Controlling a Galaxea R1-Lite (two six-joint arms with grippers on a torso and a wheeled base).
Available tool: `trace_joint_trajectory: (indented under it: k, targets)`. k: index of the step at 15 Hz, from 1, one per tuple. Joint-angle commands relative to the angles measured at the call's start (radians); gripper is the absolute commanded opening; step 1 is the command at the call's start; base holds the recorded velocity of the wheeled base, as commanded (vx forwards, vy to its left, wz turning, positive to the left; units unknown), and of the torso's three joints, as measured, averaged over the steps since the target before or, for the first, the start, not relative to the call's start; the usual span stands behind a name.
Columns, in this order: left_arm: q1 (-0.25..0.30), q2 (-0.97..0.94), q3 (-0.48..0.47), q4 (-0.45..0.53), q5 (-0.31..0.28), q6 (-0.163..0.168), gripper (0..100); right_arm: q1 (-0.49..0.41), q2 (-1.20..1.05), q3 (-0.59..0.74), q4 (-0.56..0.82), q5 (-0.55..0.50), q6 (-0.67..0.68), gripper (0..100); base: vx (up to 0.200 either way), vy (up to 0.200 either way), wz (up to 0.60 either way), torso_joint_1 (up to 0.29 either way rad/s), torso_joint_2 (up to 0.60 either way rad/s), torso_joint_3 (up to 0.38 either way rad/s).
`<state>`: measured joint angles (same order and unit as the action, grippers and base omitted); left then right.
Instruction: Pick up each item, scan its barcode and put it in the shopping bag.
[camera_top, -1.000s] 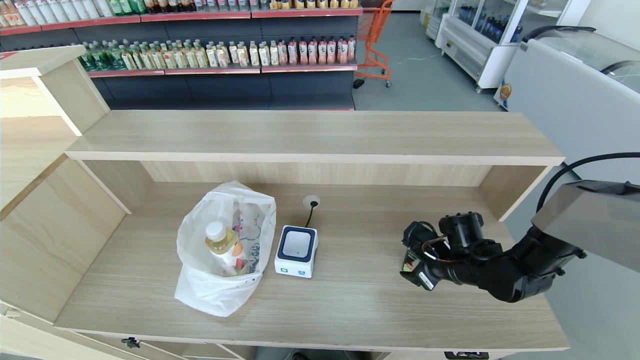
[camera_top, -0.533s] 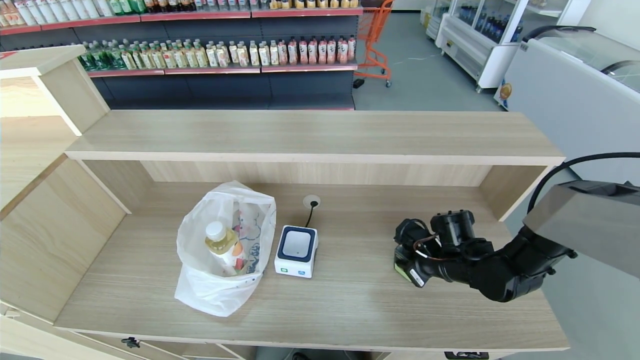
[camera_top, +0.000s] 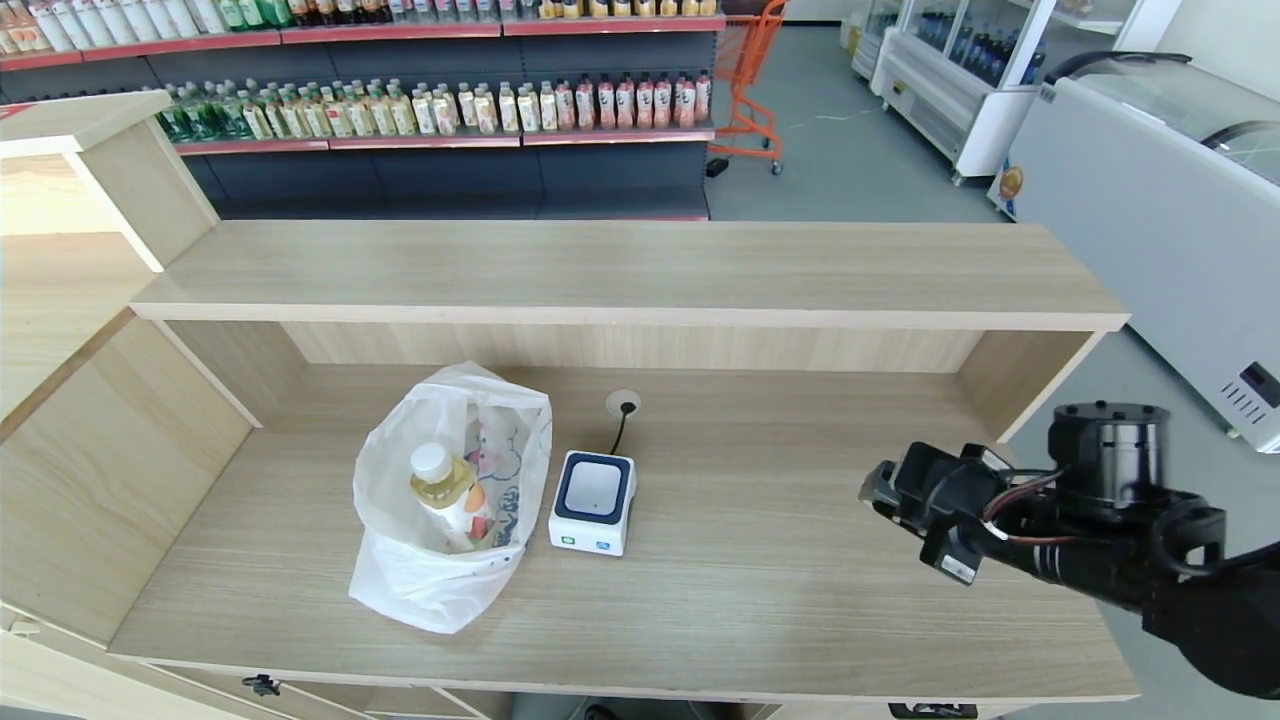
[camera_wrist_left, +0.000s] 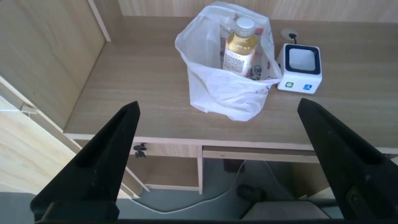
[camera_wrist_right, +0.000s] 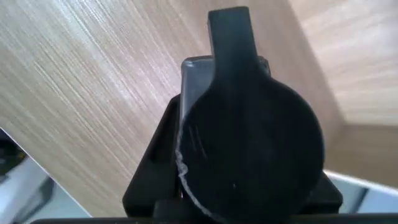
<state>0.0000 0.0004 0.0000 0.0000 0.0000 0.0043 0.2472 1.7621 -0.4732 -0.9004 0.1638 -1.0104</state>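
- We see the shopping bag (camera_top: 400, 575) standing on the wooden counter (camera_top: 760, 600), left of centre. It is well apart from the right gripper (camera_top: 885, 490), which hangs over the counter's right end.
- From the left wrist, the bag shows farther off between the left gripper's (camera_wrist_left: 217, 109) two fingers (camera_wrist_left: 93, 168), touching neither.
- The bag is thin white plastic with its mouth open upward. A bottle (camera_top: 445, 490) with a white cap and yellowish drink stands inside, next to a printed packet (camera_top: 490, 450) we cannot make out.
- The scanner (camera_top: 592, 500), a white box with a dark-framed top, sits just beside the bag on its right. Its cable (camera_top: 618, 430) runs to a hole (camera_top: 623, 403) in the counter.
- The left gripper's fingers are spread wide and hold nothing.
- The right gripper is partly closed and has hold of a dark object.
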Motion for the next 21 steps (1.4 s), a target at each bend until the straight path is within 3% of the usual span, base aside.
trace_joint_trajectory:
  k: [1,3,6,8,9,11,17,21]
  targets:
    - [0.000,0.000,0.000,0.000,0.000,0.000,100,-0.085,-0.133,0.030,-0.041,0.298,-0.432,0,0.000,0.000,0.00,0.000,0.00,0.000]
    - [0.000,0.000,0.000,0.000,0.000,0.000,100,-0.082,-0.105,0.021,-0.021,0.574,-0.872,0,0.000,0.000,0.00,0.000,0.00,0.000]
    - [0.000,0.000,0.000,0.000,0.000,0.000,100,-0.029,-0.092,0.025,0.273,0.835,-1.485,0,0.000,0.000,0.00,0.000,0.00,0.000]
    - [0.000,0.000,-0.002,0.000,0.000,0.000,100,-0.028,-0.096,0.027,0.465,0.959,-1.711,0,0.000,0.000,0.00,0.000,0.00,0.000]
    - [0.000,0.000,0.000,0.000,0.000,0.000,100,-0.029,-0.110,0.025,0.541,0.973,-1.761,0,0.000,0.000,0.00,0.000,0.00,0.000]
    - [0.000,0.000,0.000,0.000,0.000,0.000,100,-0.020,-0.124,0.030,0.555,1.048,-1.823,0,0.000,0.000,0.00,0.000,0.00,0.000]
    - [0.000,0.000,0.000,0.000,0.000,0.000,100,0.208,-0.144,0.050,0.549,1.063,-1.869,0,0.000,0.000,0.00,0.000,0.00,0.000]
    - [0.000,0.000,0.000,0.000,0.000,0.000,100,0.211,-0.150,0.048,0.549,1.063,-1.869,0,0.000,0.000,0.00,0.000,0.00,0.000]
